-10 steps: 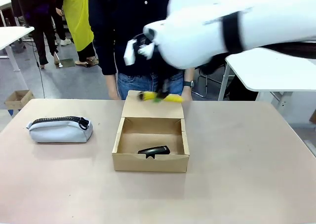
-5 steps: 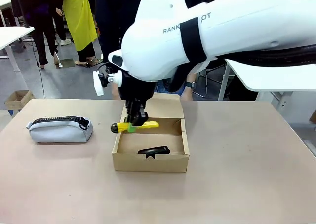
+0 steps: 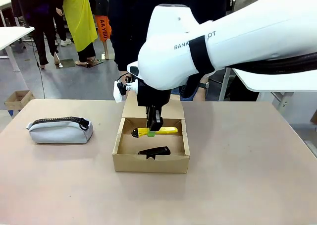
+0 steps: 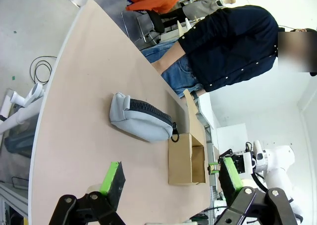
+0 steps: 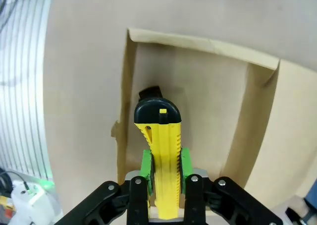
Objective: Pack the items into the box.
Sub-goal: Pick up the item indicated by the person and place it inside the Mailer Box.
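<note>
My right gripper (image 3: 153,131) (image 5: 165,164) hangs over the open brown box (image 3: 151,163), shut on the yellow-and-black utility knife (image 3: 154,131) (image 5: 161,150), which lies level above the box floor (image 5: 208,116). The small black stapler-like tool (image 3: 154,151) (image 5: 149,92) rests near the box's front wall. On the table to the left lies the grey-blue pouch (image 3: 60,130) (image 4: 140,119) with its black zipper on top. My left gripper (image 4: 171,183) is open, high above the table's left end, with nothing between its green pads (image 4: 111,176). The box (image 4: 186,158) lies beyond the pouch in that view.
A person in a dark top (image 3: 148,17) stands at the far side behind the box's raised lid flap (image 3: 176,108). A tiny brown carton (image 3: 18,99) sits on the floor far left. White tables (image 3: 267,69) stand at the right.
My right arm has carried the knife from above the lid flap down towards the box, over the middle of the floor.
</note>
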